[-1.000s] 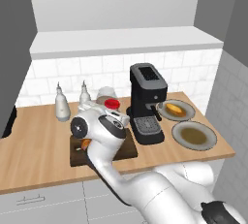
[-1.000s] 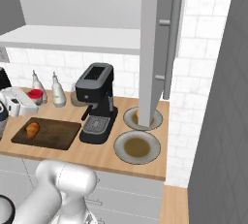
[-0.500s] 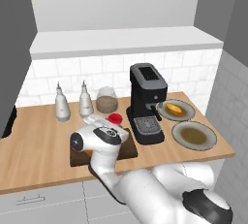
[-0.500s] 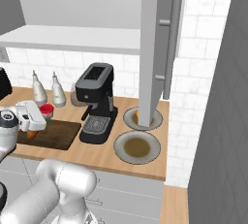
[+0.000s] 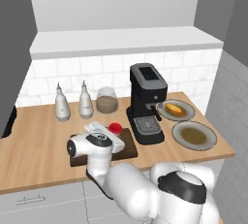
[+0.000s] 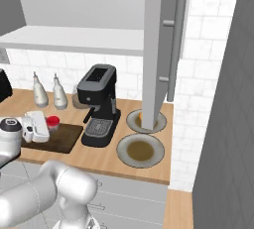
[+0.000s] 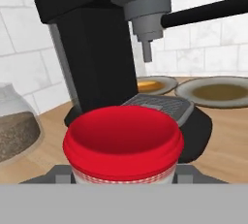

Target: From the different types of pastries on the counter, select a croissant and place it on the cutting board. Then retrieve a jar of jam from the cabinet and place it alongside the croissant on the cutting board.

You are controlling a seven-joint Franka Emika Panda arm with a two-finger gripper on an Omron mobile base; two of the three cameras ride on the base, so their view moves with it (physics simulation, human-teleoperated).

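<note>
Since the earlier frames the arm is lowering and drawing back toward the counter's (image 5: 29, 162) front edge, carrying the jar of jam (image 7: 123, 143) from beside the clear jar (image 5: 107, 101) of brown contents at the back wall down over the cutting board (image 5: 127, 150). The gripper (image 5: 107, 136) is holding the jar with its fingers spread wide, whose red lid is showing in the left base view just above the board's far edge, near the corner closest to the black coffee machine (image 5: 147, 103). In the right base view the jar (image 6: 52, 122) is sitting at the tip of the white hand (image 6: 35, 126), over the far edge of the board (image 6: 62, 141). Whether the jar's base is touching the board cannot be told. The croissant is hidden behind the arm. Two plates (image 5: 193, 135) are lying at the counter's right end, the farther one holding the paler oval pastry (image 5: 174, 109). By judgement the jar is small, rigid and light, with smooth sides likely to slip; holding across its body below the lid appears soundest, and it should be set down upright.
</note>
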